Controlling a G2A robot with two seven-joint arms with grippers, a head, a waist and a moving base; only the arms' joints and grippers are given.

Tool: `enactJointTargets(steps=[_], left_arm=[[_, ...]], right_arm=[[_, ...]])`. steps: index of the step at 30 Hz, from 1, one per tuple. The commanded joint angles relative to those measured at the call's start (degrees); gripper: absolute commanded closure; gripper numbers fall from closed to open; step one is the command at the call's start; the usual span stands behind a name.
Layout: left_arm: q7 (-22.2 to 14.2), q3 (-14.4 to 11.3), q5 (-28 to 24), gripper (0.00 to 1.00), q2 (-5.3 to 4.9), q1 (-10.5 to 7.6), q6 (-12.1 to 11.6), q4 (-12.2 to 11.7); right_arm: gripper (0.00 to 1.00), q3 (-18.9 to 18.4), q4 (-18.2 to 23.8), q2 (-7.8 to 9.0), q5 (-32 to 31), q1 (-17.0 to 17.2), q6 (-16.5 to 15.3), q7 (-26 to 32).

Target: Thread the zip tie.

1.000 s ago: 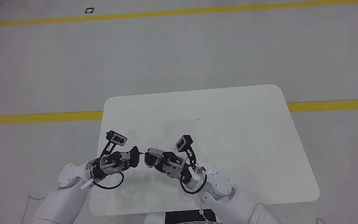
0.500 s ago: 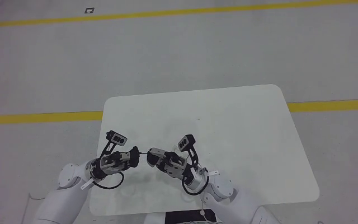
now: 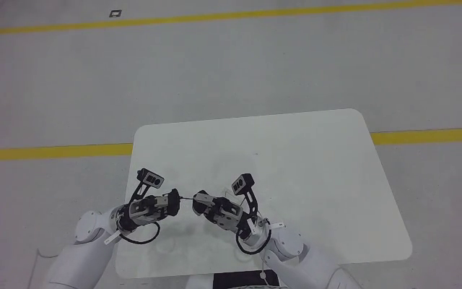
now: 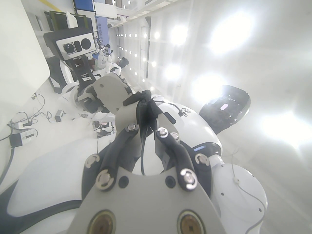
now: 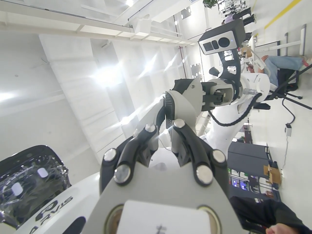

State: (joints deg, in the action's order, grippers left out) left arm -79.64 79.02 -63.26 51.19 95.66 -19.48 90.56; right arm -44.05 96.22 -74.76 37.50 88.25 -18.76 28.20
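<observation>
Both grippers hang close together, tip to tip, over the front left part of the white table. A thin black zip tie spans the short gap between them. My left gripper is shut on the zip tie; its strap runs back between the fingers, and a bunched black end sits at the left gripper's tips. My right gripper meets that end from the other side, its fingers pressed together. In the right wrist view, the right gripper points at the left gripper, and the thin tie is hard to make out there.
The table's rounded front edge lies just below the arms. Bare tabletop stretches to the far side and to the right. Yellow floor lines run behind the table.
My right gripper has slid slightly to the right, away from the left one, leaving a little more tie showing between them. The left gripper has held still.
</observation>
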Motion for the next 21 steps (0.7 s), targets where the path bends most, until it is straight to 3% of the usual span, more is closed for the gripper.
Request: enactJointTargets(steps=[1, 21], left_arm=[[0.0, 0.0, 0.0, 1.0, 0.0, 0.0, 0.0, 0.0], [0.0, 0.0, 0.0, 1.0, 0.0, 0.0, 0.0, 0.0]], right_arm=[[1.0, -0.2, 0.0, 0.04, -0.5, 0.1, 0.2, 0.0], [1.0, -2.4, -0.5, 0.46, -1.8, 2.1, 0.6, -0.4]])
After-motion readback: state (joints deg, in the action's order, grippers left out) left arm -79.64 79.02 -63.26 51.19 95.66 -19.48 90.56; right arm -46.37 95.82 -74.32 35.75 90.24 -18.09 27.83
